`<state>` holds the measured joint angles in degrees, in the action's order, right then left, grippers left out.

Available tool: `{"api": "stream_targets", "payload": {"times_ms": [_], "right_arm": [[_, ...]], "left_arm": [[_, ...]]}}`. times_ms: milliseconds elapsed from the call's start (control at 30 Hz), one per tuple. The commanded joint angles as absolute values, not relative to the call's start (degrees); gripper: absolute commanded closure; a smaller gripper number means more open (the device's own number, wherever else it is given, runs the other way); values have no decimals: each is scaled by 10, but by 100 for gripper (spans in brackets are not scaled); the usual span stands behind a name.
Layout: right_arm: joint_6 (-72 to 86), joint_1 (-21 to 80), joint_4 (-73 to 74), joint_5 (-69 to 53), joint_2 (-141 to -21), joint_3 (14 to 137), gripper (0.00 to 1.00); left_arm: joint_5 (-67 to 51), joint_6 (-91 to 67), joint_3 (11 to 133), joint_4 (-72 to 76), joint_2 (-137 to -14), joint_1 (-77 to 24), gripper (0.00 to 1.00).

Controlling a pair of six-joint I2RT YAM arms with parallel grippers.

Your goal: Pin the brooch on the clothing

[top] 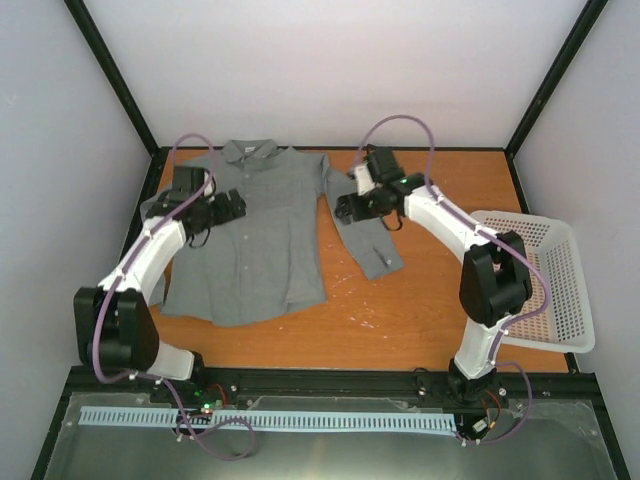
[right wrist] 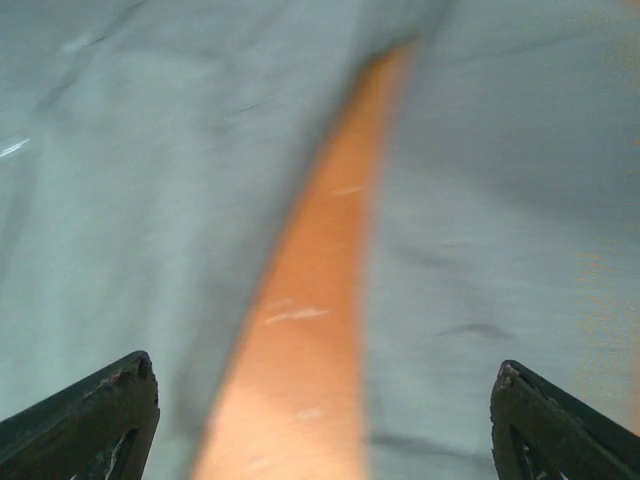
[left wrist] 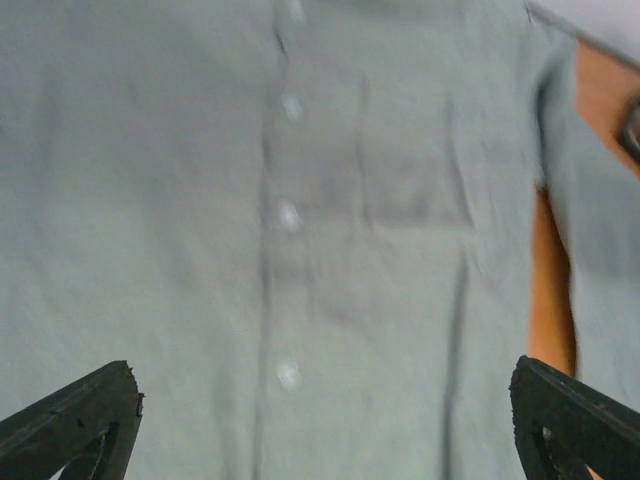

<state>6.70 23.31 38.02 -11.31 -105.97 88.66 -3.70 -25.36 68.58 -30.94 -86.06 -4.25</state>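
The clothing, a grey button-up shirt (top: 255, 240), lies flat and face up at the back of the orange table, collar away from me. My left gripper (top: 238, 208) hovers over the shirt's chest. In the left wrist view it (left wrist: 325, 430) is wide open and empty above the button line (left wrist: 288, 215) and a chest pocket (left wrist: 410, 170). My right gripper (top: 343, 210) hovers over the gap between the shirt body and its right sleeve (top: 375, 245). In the right wrist view it (right wrist: 325, 420) is wide open and empty over a strip of bare table (right wrist: 320, 330). The brooch's dark box is partly in view at the right edge of the left wrist view.
A white plastic basket (top: 560, 290) stands at the table's right edge. Black frame posts and white walls enclose the back and sides. The table (top: 400, 320) is bare orange wood in front of the shirt.
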Motion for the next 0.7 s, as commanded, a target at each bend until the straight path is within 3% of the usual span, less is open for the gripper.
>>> {"api": "stream_targets", "payload": {"times_ms": [0, 133, 300, 433, 467, 667], "right_arm": [[94, 325, 354, -242, -1045, 837, 13], [162, 370, 330, -262, -1096, 850, 15], [165, 401, 339, -274, -1153, 858, 30], [124, 406, 371, -310, -1196, 865, 67], [115, 406, 375, -309, -1203, 861, 72], [113, 411, 365, -259, -1188, 771, 74]], "left_arm": [[-217, -326, 562, -306, -802, -44, 0], [-162, -394, 512, -342, -778, -24, 0], [-187, -451, 423, -302, -734, 59, 3], [-186, -470, 401, -318, -746, 87, 8], [-186, -478, 393, -321, -746, 92, 9], [-186, -551, 333, -343, -741, 101, 15]]}}
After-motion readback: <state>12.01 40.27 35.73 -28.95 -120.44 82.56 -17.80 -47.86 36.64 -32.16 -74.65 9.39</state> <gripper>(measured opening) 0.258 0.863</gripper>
